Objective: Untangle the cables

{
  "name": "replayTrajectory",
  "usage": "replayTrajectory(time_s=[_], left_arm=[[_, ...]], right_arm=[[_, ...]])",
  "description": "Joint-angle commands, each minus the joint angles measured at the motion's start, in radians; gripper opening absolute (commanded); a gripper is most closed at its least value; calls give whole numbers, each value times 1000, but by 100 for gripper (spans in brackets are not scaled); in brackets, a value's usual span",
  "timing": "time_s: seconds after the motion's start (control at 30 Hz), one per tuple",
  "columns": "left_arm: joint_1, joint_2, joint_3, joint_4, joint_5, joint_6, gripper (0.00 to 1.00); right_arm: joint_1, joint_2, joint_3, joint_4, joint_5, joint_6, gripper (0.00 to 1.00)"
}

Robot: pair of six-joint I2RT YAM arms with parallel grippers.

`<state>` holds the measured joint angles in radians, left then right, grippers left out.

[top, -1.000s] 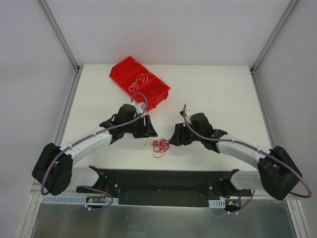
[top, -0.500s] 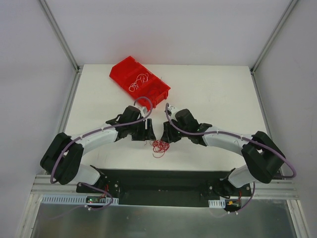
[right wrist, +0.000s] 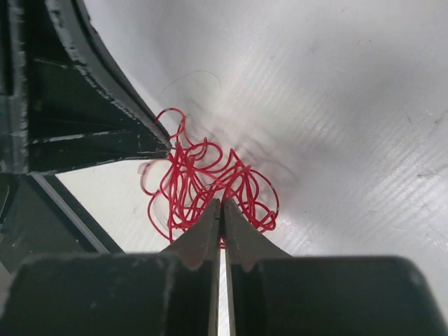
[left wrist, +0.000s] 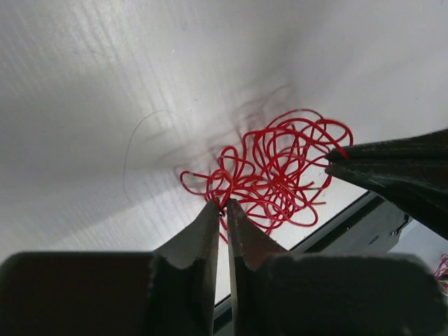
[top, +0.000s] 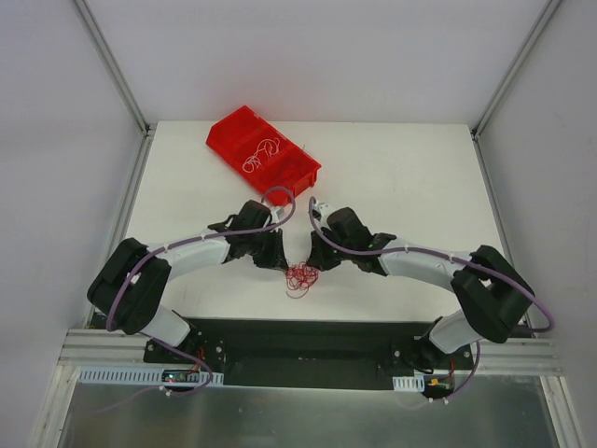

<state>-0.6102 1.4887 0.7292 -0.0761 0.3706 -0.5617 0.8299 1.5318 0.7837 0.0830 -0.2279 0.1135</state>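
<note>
**Both pincers clenched on the red knot near the table's front edge**

Nearest in the top view, the black base plate (top: 308,347) carries both arms. The left arm (top: 187,254) reaches in from 8 o'clock and the right arm (top: 420,264) from 4 o'clock. Their heads meet almost nose to nose over the near middle of the white table (top: 401,177).

Just beyond the plate, at 6 o'clock on the table, lie the red cables (top: 300,276). They form one small curly knot of very thin wire, loops piled over loops, resting on the surface.

The left gripper (left wrist: 225,205) comes to the knot from its 10 o'clock side in the top view. Its wrist camera shows the two fingers drawn nearly together with only a slit between them. The tips are clenched on a red loop at the knot's edge.

The right gripper (right wrist: 221,201) comes in from 2 o'clock. Its jaws are pressed together at the tips, nipping red strands on the opposite edge of the knot. In each wrist view the other pincer's dark tip touches the far rim of the tangle.

Farther back, at 11 o'clock on the table, the red bin (top: 303,175) sits askew, well apart from the knot. Inside it lies a whitish cable (top: 261,155), a loose curly strand. Which compartment holds it cannot be told.
</note>
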Motion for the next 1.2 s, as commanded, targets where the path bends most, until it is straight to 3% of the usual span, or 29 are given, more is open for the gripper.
replayTrajectory(time_s=[0.0,0.17,0.37,0.53,0.67,0.83,0.97,1.17], left_arm=[[-11,-45,51,-23,22,51,0],[-6,-200,134,-215,-203,118,0],[1,-450,110,-280,-446,111,0],[6,-475,64,-300,-473,88,0],[29,-467,84,-370,-533,98,0],[131,-567,130,-465,-696,89,0],[205,-688,163,-501,-804,83,0],[213,-838,205,-528,-1038,114,0]], right_arm=[[5,-171,-4,-37,96,-9,0],[5,-487,-27,-198,347,-37,0],[-5,-764,-142,-259,537,-22,0],[-75,-741,-218,-304,555,37,0],[-117,-708,-155,-465,747,23,0],[-227,-812,-84,-566,837,18,0],[-247,-909,-38,-592,919,-6,0],[-279,-949,-57,-595,1039,-26,0]])
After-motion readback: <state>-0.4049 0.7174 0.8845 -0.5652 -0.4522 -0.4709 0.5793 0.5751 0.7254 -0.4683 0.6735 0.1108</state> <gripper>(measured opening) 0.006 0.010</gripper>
